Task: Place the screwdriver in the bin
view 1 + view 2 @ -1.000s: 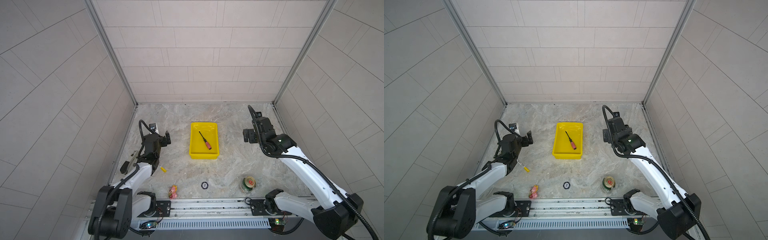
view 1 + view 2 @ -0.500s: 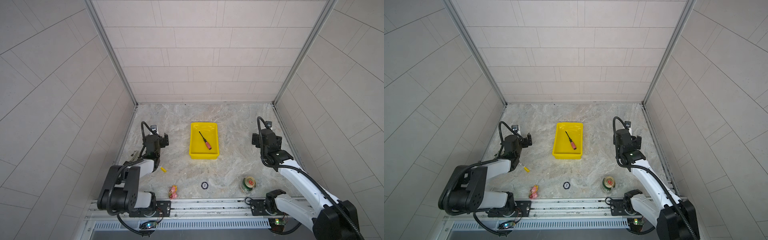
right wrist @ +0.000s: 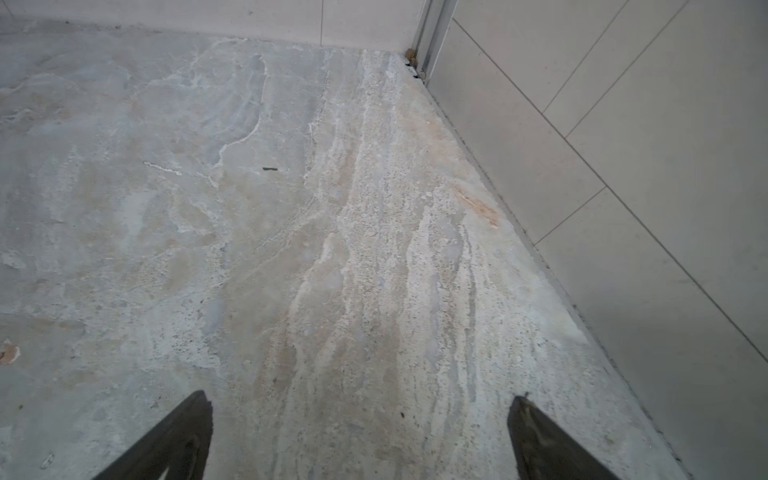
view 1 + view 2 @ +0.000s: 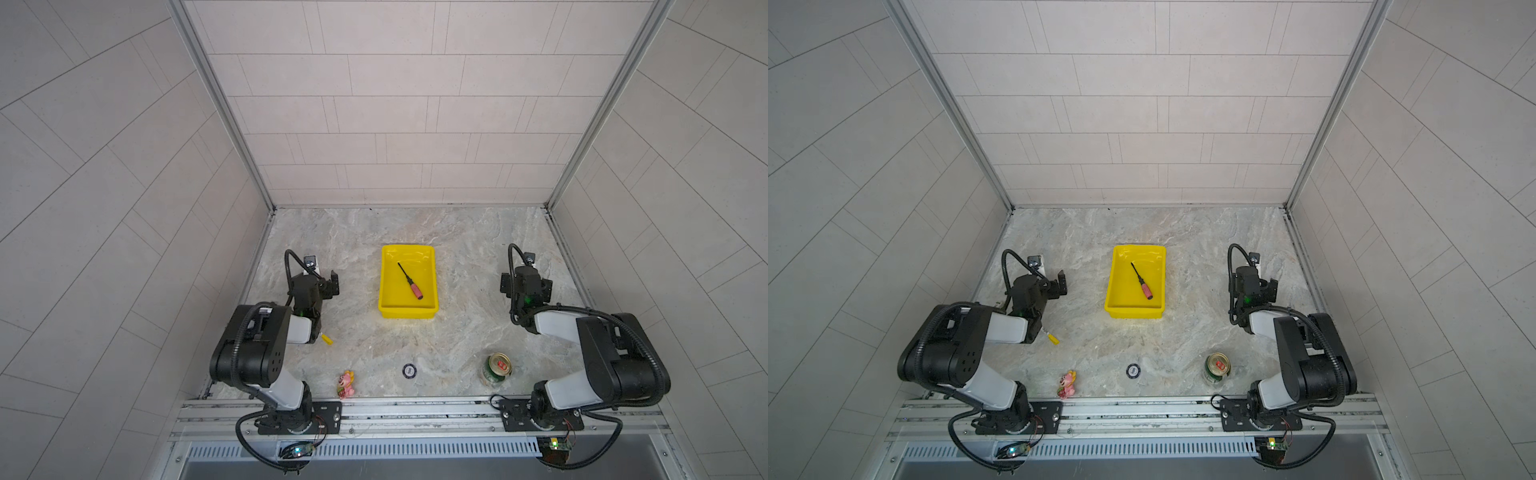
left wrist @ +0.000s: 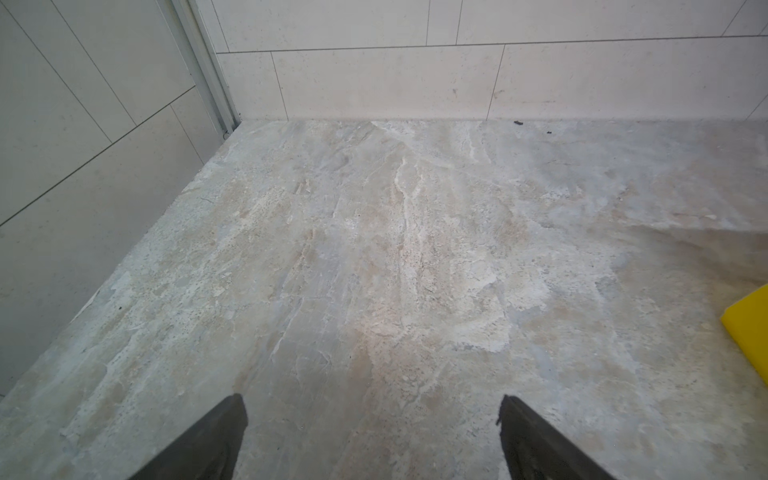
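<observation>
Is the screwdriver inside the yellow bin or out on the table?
Inside. In both top views the screwdriver lies flat on the floor of the bin, wholly within its rim.

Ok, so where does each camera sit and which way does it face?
Top views: high above the front rail, looking down at the table and the bin holding the screwdriver; left arm and right arm show whole.
Left wrist: on the left arm, facing the back left corner; open jaws show.
Right wrist: on the right arm, facing the back right corner; open jaws show.
Shared: the left wrist view catches the bin's corner, also in both top views.
</observation>
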### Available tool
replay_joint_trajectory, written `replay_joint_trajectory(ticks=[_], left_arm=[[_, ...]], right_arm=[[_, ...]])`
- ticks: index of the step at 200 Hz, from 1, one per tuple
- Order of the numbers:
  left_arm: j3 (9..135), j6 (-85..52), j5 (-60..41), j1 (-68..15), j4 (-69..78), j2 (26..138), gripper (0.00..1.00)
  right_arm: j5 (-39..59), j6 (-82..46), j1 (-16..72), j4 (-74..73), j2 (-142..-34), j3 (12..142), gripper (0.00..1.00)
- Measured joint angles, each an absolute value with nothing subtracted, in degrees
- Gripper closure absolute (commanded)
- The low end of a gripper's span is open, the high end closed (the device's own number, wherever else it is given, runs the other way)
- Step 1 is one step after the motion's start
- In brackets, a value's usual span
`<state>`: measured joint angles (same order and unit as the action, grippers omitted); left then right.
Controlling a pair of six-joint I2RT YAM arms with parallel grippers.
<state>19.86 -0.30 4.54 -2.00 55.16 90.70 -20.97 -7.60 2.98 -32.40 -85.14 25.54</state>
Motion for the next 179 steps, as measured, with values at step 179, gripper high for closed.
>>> replay_joint_trajectory(ticks=[179], left_arm=[[22.28, -0.16, 2.96, -1.39, 52.21, 90.96, 0.00]], right_arm=[[-20.91, -4.89, 5.45, -42.41, -87.00, 23.88, 0.01]])
